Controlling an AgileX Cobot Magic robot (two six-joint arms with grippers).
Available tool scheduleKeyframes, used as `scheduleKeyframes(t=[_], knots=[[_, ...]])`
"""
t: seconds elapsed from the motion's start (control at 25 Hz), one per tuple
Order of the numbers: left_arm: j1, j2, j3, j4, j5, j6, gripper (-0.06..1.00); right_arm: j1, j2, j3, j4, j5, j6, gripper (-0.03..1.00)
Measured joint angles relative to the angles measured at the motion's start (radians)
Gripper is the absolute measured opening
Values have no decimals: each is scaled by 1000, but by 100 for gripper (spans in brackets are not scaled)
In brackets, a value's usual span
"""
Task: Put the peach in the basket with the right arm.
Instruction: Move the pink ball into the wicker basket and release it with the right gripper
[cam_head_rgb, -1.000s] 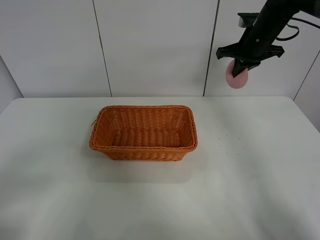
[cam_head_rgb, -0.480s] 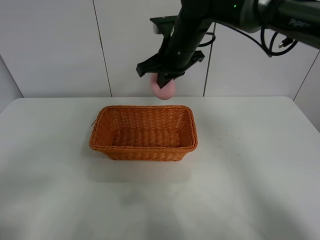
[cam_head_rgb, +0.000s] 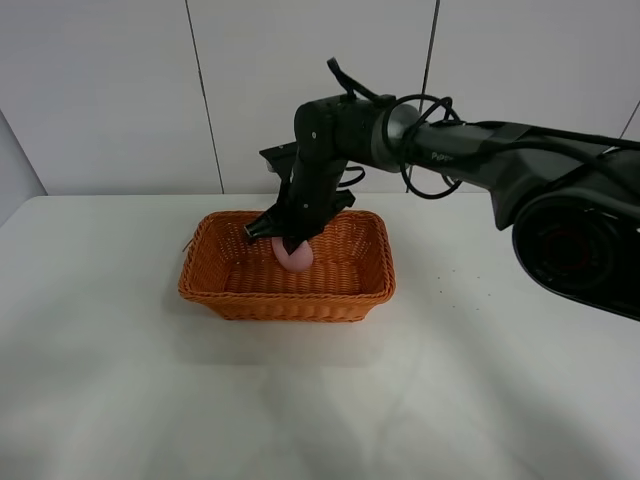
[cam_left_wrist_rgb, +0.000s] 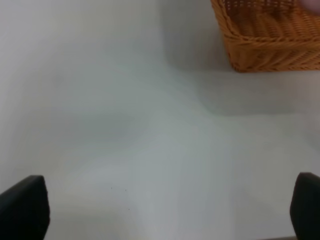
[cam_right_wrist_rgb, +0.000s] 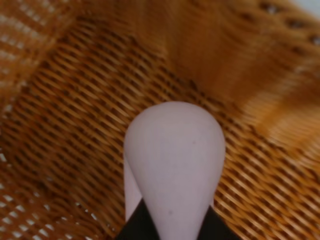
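The orange-brown wicker basket (cam_head_rgb: 287, 268) stands in the middle of the white table. The black right arm (cam_head_rgb: 420, 140) reaches across from the right and down into it. Its gripper (cam_head_rgb: 291, 243) is shut on the pink peach (cam_head_rgb: 294, 257), which hangs low inside the basket, nearer the back wall. In the right wrist view the peach (cam_right_wrist_rgb: 172, 160) sits between the dark fingertips (cam_right_wrist_rgb: 136, 224) with the basket weave (cam_right_wrist_rgb: 65, 125) close behind it. I cannot tell whether the peach touches the floor. The left gripper (cam_left_wrist_rgb: 165, 210) is open over bare table, with the basket's corner (cam_left_wrist_rgb: 265, 40) ahead.
The white table (cam_head_rgb: 500, 360) spreads wide around the basket, with a white panelled wall (cam_head_rgb: 110, 90) behind it. A few small dark specks (cam_head_rgb: 455, 285) lie on the table to the right of the basket. The left arm is out of the exterior high view.
The right arm swung from the upper right across to the left and then came down, carrying the peach from above the basket's back rim into the basket.
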Motion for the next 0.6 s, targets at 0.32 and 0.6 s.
scheduleKeyframes(t=[0.32,0.6], knots=[[0,0,0,0,0,0,99,1,32,0,1,6,38,35],[0,0,0,0,0,0,99,1,9,-25,2,70,39,68]])
